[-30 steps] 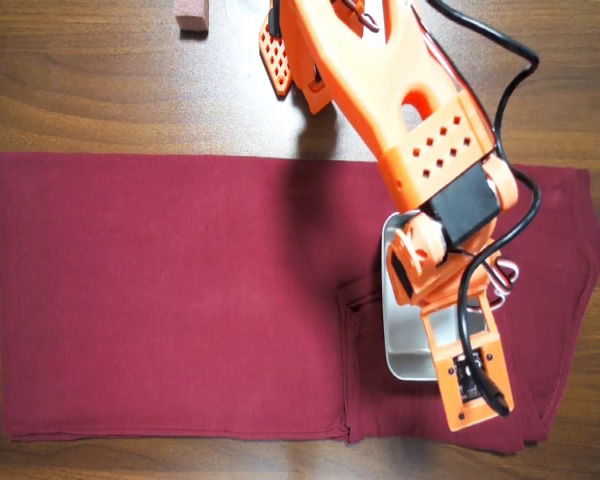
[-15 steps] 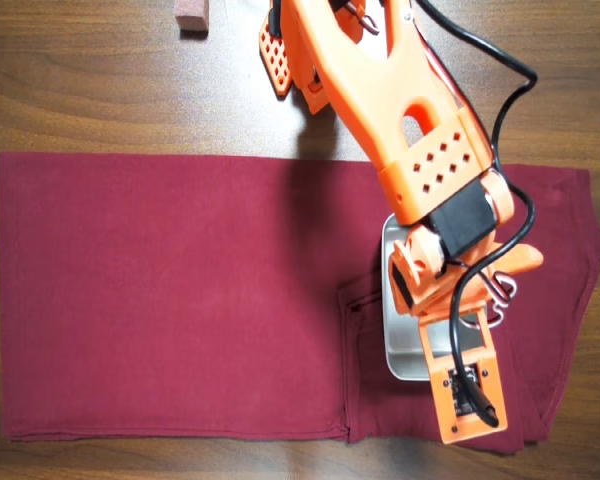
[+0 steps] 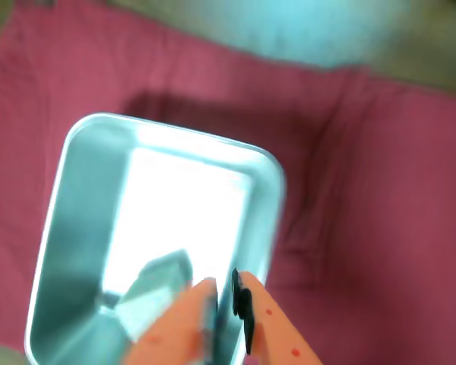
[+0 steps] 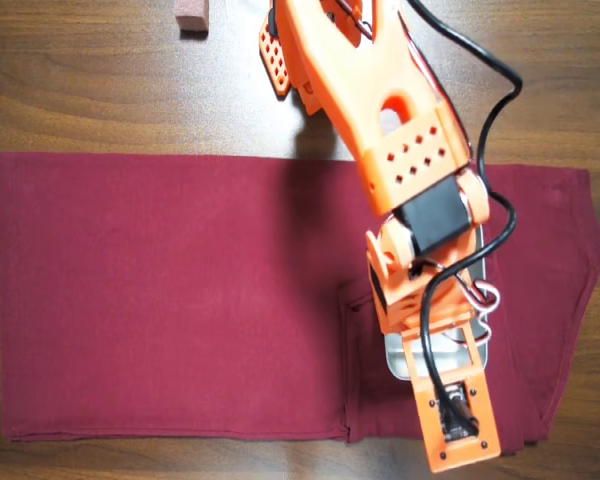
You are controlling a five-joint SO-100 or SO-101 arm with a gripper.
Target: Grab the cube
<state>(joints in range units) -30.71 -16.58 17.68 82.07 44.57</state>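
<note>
One orange arm (image 4: 400,180) over metal tray (image 3: 76,228) on red cloth (image 4: 160,300) — jaws nearly closed, holding nothing visible, cube in the tray.

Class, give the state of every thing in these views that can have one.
cube: lying in the tray beside the jaws, not visibly gripped.
metal tray: upright on the cloth, under the arm.
jaws: low over the tray, nearly together; blur hides whether shut.
red cloth: spread flat, creased near the tray.
reddish-brown block: on bare wood, off the cloth.
</note>
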